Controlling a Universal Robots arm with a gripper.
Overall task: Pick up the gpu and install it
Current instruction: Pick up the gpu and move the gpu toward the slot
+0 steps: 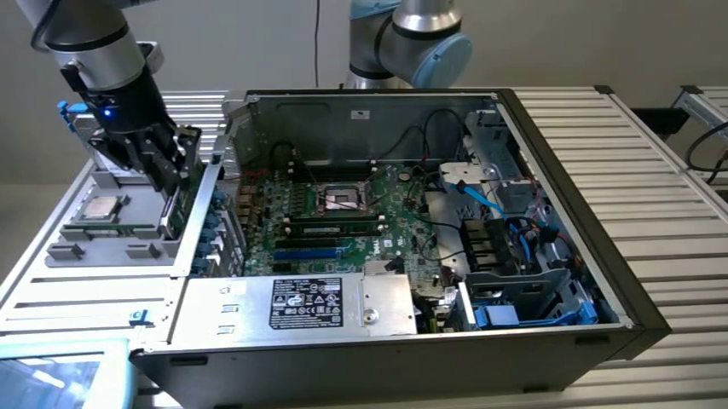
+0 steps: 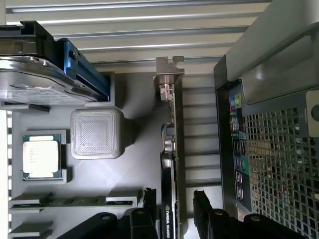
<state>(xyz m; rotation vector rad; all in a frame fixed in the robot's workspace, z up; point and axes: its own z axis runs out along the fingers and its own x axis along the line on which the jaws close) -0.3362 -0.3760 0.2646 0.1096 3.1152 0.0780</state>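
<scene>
1. Position: the gpu [image 2: 173, 149] on edge in a slot of the grey parts tray [image 2: 134, 169], just beside the computer case [image 1: 546, 362] and outside it.
2. Grip: straddled by the gripper [image 2: 174, 194], pincer released, a narrow gap visible alongside the card.
3. Done: approach and alignment over the card.
4. Outstanding, as judged: clamping, lift from the tray, installation in the case.

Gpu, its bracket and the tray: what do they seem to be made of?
gpu: green circuit board, likely fibreglass laminate, seen edge-on.
bracket: thin bent sheet metal, dull silver.
tray: probably plastic, matte grey, with moulded pockets.
</scene>
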